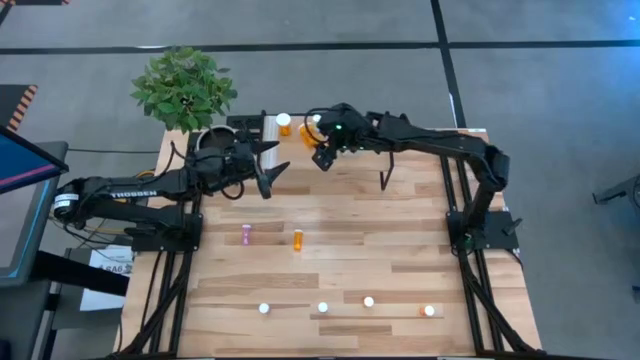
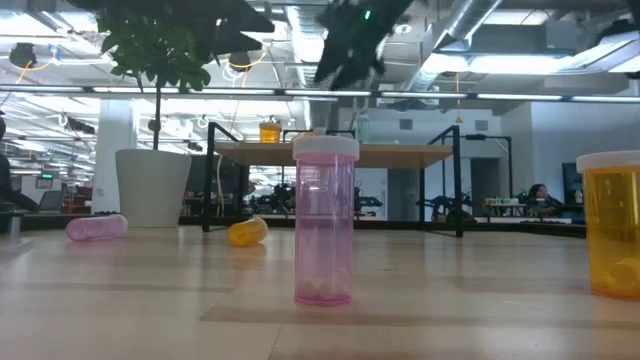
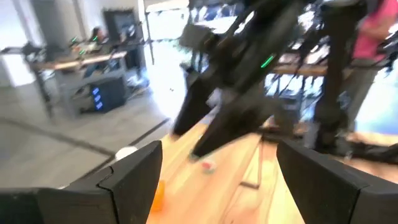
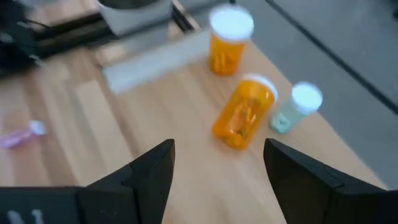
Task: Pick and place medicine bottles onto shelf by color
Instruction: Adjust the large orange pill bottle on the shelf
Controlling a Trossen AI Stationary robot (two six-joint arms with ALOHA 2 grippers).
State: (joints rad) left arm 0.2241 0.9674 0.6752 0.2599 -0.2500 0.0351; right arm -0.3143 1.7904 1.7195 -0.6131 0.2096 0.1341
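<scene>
Currently the table [image 1: 400, 250] is seen with the shelf [image 2: 400, 155] at its far edge, three bottles on it: two orange [image 4: 231, 42], one pale teal [image 4: 296, 106]. Right tool [image 1: 322, 150] is held above them, fingers apart, empty. Left tool [image 1: 272, 172] is held nearby, fingers apart, empty. Pink bottle [image 1: 246, 235] and orange bottle [image 1: 297, 240] are lying mid-table.

In the low view an orange bottle [image 2: 612, 224] is cut by the picture's edge, and the right pincer [image 2: 345, 45] is cropped above. The left wrist view is smeared: the other arm [image 3: 239, 93] reads as a dark streak. On the shelf [image 1: 262, 128], the bottle [image 1: 309, 131] beneath the right pincer is largely covered
</scene>
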